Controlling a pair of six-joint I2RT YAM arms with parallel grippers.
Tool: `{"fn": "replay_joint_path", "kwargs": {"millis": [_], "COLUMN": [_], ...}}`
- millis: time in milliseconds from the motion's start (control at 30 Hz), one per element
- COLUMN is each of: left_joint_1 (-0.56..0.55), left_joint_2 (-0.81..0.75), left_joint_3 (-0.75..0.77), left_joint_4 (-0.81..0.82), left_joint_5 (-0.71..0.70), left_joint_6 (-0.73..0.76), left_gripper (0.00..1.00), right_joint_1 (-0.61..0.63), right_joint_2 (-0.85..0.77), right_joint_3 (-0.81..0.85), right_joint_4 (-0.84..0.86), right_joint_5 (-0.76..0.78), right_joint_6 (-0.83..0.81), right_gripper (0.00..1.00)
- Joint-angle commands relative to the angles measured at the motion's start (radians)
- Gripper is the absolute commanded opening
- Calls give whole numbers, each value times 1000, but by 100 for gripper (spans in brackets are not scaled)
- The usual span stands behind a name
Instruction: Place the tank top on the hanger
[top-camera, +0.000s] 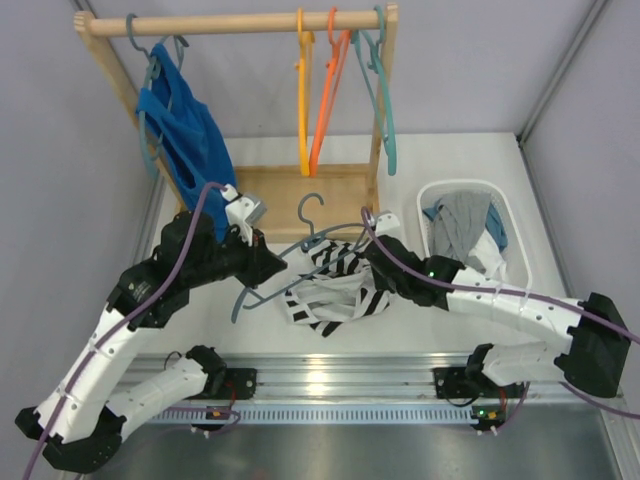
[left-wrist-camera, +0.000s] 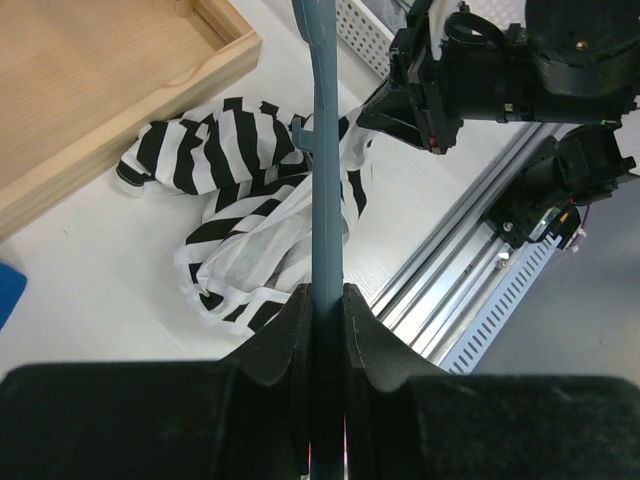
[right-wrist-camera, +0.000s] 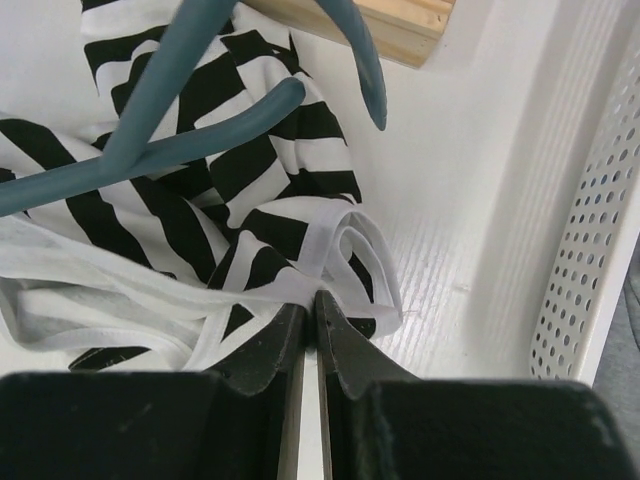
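Observation:
The black-and-white striped tank top (top-camera: 330, 290) lies crumpled on the white table between the arms; it also shows in the left wrist view (left-wrist-camera: 245, 215) and the right wrist view (right-wrist-camera: 200, 200). The slate blue-grey hanger (top-camera: 300, 248) lies across it, hook toward the wooden base. My left gripper (top-camera: 268, 262) is shut on the hanger's bar (left-wrist-camera: 326, 200). My right gripper (top-camera: 372, 258) is shut on a white-edged strap (right-wrist-camera: 330, 270) of the tank top at its right side. The hanger's hook and arm (right-wrist-camera: 180, 110) cross above the fabric.
A wooden rack (top-camera: 240, 22) at the back holds a blue top (top-camera: 180, 125) and yellow, orange and teal hangers (top-camera: 340, 90). Its wooden base (top-camera: 300, 195) sits just behind the tank top. A white perforated basket (top-camera: 440, 195) with grey clothes stands at the right.

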Motion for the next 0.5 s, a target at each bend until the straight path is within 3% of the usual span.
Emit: {"fn": "replay_joint_path", "kwargs": {"millis": [0,467], "left_joint_1": [-5,-5], "left_joint_2": [-18,-5], "left_joint_3": [57,20], "left_joint_4": [-9,-97], "left_joint_5": [39,102], "left_joint_6": [13,32], "left_gripper": [0,0], "right_joint_1": [-39,-169], "right_joint_2": [10,31], "right_joint_3": [64,80], "right_joint_4": [-2,22], "right_joint_5": [-76,-220], "right_joint_6": [-48,-100], "right_gripper": [9,8]}}
